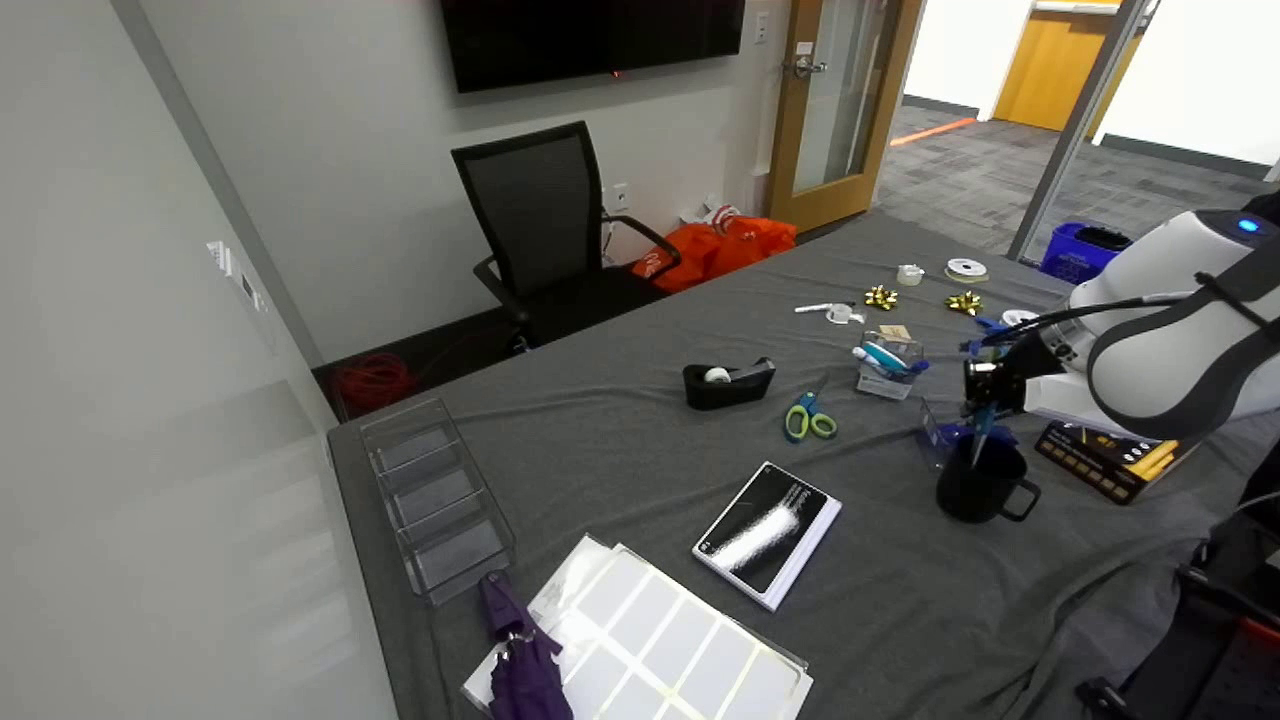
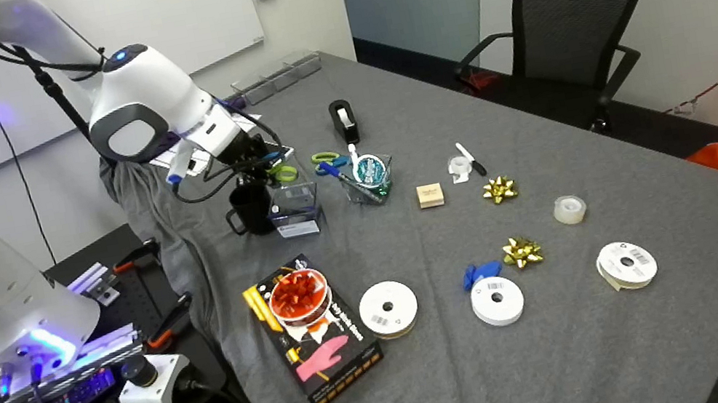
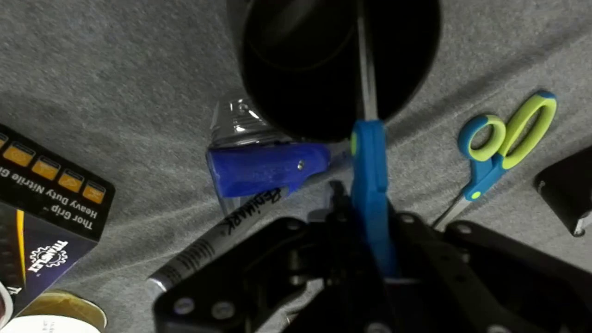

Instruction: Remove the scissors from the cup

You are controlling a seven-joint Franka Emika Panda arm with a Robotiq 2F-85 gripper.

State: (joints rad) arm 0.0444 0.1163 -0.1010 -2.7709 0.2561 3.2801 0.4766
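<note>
The gripper (image 3: 367, 210) looks clamped on the handle end of the scissors (image 3: 370, 157), whose long axis runs steeply down from it, blades inside the dark mug (image 1: 970, 495) on the counter (image 1: 600, 450); the pull should probably follow that line upward.

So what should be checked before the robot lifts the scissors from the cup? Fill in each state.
1. Gripper shut on the scissors: ok, at the handle end.
2. Grip firm enough to lift: cannot tell; the pictures show no force.
3. Blades clear of the cup: not ok, they reach down inside it.
4. Cup upright: ok, in both exterior views.
5. Clear box not touching the cup: cannot tell; it stands close beside it.
6. Other scissors out of the way: ok, lying apart from the cup.
</note>
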